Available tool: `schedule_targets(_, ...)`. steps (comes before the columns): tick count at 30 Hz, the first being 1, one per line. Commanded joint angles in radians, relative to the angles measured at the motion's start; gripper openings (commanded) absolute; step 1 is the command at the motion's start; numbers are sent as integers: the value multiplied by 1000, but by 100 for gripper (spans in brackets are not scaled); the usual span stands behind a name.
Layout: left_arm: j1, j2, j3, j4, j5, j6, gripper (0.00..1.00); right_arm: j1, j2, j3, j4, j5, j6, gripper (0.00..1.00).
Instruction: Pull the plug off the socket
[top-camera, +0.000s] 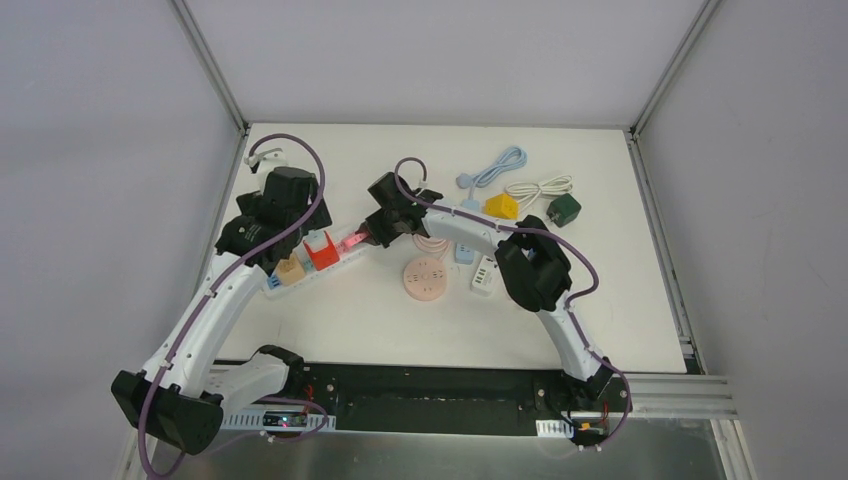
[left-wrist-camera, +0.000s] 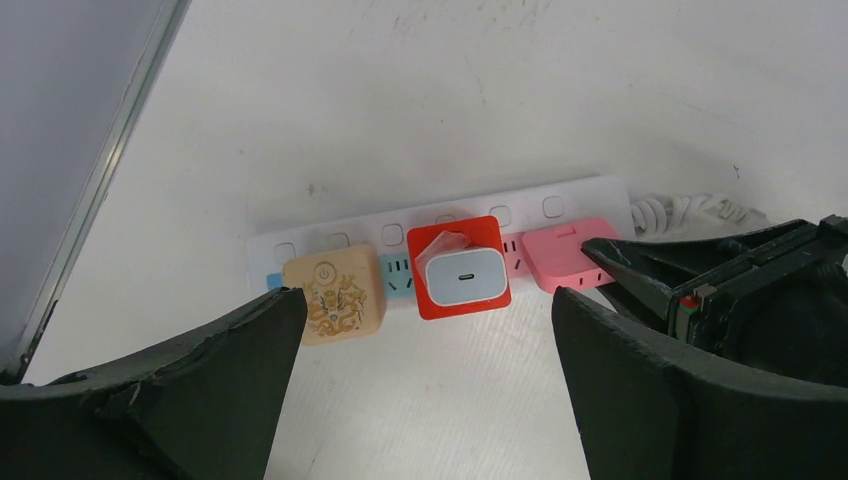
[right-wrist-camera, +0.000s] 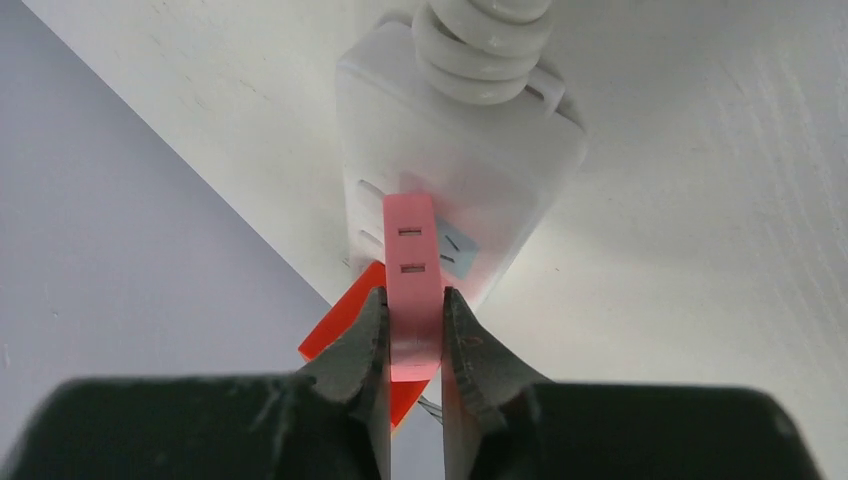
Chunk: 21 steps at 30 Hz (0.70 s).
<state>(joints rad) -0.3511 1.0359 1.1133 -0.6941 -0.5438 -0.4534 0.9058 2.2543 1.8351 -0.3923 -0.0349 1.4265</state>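
Got right gripper (right-wrist-camera: 413, 310) clamped on the flat sides of that probably light, stiff pink plug (right-wrist-camera: 412, 270), left gripper (left-wrist-camera: 428, 300) gaping at 9 o'clock.

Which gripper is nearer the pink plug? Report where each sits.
Right. The right gripper is shut on the pink plug; the left gripper hangs open above the red plug, farther along the power strip.

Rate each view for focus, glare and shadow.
Top view: even light, faint shadows, everything sharp but small. Left wrist view: strip and red plug sharp, left fingers dark, soft-edged. Right wrist view: pink plug crisp, right pincer shut on it dark and blurred, white table bright, near glare.
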Motion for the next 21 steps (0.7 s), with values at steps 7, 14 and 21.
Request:
schedule_targets(7, 30, 33, 26, 7, 101, 14, 99, -9, -70, -4, -93, 15, -108, 0)
schedule_targets(14, 51, 82, 51, -1, 227, 28, 99, -63, -104, 43, -186, -56, -337, 0)
schedule_targets(21, 81, 143, 76, -10, 360, 4, 99, -146, -60, 123, -320, -247, -603, 0)
